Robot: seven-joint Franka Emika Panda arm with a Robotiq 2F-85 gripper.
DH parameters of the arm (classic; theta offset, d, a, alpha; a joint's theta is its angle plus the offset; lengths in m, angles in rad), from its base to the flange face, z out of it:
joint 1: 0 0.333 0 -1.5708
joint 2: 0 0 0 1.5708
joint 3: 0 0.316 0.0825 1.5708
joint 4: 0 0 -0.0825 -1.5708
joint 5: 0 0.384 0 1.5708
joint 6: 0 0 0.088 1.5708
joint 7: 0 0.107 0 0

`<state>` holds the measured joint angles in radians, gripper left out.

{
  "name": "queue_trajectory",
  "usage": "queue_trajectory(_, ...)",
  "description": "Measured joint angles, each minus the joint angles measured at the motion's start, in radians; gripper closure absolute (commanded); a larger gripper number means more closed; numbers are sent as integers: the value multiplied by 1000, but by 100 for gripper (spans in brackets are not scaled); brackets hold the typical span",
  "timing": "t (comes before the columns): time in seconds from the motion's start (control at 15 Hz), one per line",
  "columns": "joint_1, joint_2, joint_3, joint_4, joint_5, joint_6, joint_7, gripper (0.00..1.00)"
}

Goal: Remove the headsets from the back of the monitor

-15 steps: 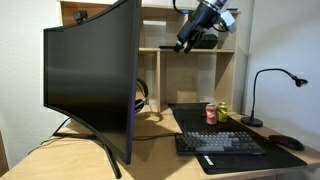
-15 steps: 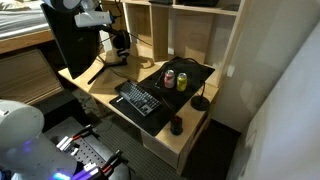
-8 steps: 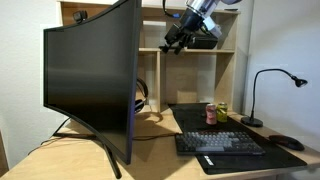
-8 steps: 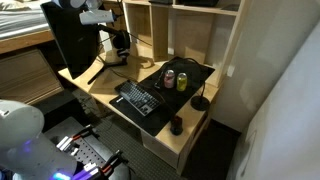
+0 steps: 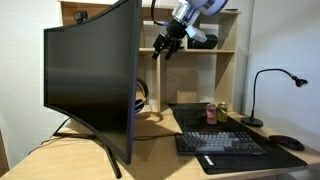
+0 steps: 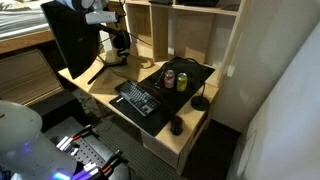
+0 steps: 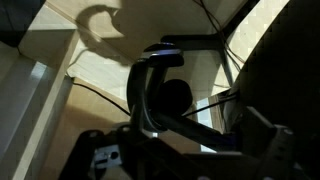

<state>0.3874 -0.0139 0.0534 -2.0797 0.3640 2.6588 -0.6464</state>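
Observation:
The headsets [image 5: 143,98] hang behind the monitor [image 5: 90,80], low near the desk; only a black ear cup and part of the band show past the screen's edge. In an exterior view they sit at the monitor's back [image 6: 121,45]. My gripper [image 5: 160,50] is high up by the shelf, above and to the right of the headsets, open and empty. In the wrist view the headsets [image 7: 160,85] are below me, with the headband arch and a round cup visible. The dark monitor back [image 7: 285,60] is to the right, and my gripper [image 7: 180,160] shows as dim fingers.
A wooden shelf unit [image 5: 195,50] stands right behind my arm. On the desk are a keyboard [image 5: 220,143], drink cans [image 5: 211,113], a black desk lamp [image 5: 262,85] and a mouse [image 5: 285,142]. Cables run across the desk behind the monitor.
My gripper has moved left along the shelf toward the monitor's back, staying high. The headsets and monitor have not moved.

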Motion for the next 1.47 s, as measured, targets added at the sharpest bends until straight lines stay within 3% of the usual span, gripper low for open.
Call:
queue_trajectory(0.13,-36,65,31,67,-52,1,68,0)
queue_trajectory(0.33,-55,65,54,67,-51,2,67,0)
queue_trajectory(0.53,-87,114,59,86,-196,-32,181,0)
queue_trajectory(0.8,-136,329,80,274,-249,-68,224,0)
queue_trajectory(1.2,-194,582,208,610,-236,-151,171,0)
queue_trajectory(1.47,-198,622,217,667,-247,-159,175,0)
